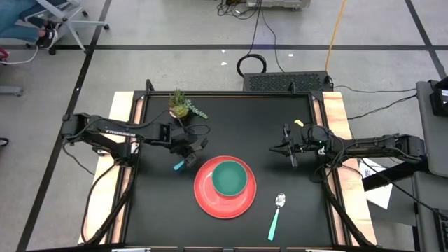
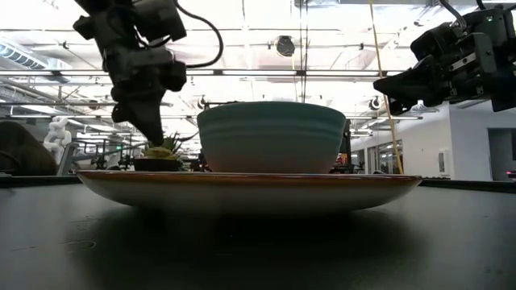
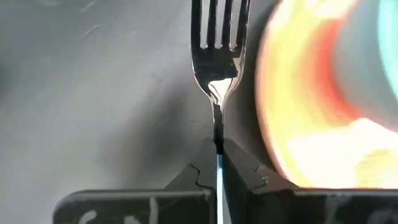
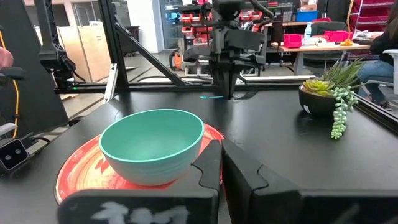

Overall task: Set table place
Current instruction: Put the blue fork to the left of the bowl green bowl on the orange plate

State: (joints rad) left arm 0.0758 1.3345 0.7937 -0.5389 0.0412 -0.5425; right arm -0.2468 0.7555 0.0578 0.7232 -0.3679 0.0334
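Closest to us the spoon [image 1: 276,214] is already down on the worktop [image 1: 294,140] just right of the red plate [image 1: 225,187] with the teal bowl [image 1: 229,177] sitting in it, so we only need the fork [image 3: 217,50] placed. Our left gripper [image 1: 187,159] has its fingers clamped on the handle just left of the plate, so we'd lower it flat, parallel to the spoon, without clipping the rim. Farther back the right gripper [image 1: 288,148] hovers with fingers together, the plant [image 1: 180,105] behind.

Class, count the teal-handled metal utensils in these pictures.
2: a metal fork with a teal handle in the left gripper beside the red plate; a teal-handled spoon right of it.
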